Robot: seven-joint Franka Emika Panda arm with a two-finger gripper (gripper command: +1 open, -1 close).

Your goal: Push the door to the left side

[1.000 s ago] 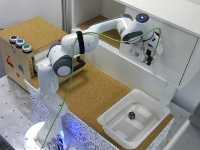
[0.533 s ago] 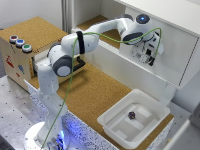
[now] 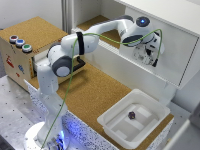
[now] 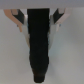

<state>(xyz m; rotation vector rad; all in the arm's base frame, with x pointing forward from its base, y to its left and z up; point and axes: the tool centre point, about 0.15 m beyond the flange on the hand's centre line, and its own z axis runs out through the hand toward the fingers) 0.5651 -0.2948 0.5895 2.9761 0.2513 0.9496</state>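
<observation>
The door (image 3: 172,47) is a large plain white panel on the exterior view's right half of the white cabinet. The cabinet stands open on the exterior view's left, where its cork floor (image 3: 100,22) shows. My gripper (image 3: 150,57) hangs in front of the door's face near the panel's left edge, and I cannot tell whether it touches the panel. In the wrist view the door's handle appears as one dark mass with the gripper's fingers apart at its sides, set against the pale door (image 4: 70,55). The door's dark handle is between the fingers.
A wooden box (image 3: 20,52) with coloured buttons on top stands at the exterior view's left. A white tray (image 3: 150,107) holding a small dark object (image 3: 132,115) sits at the front right on the cork tabletop (image 3: 95,95). A green cable runs along the arm.
</observation>
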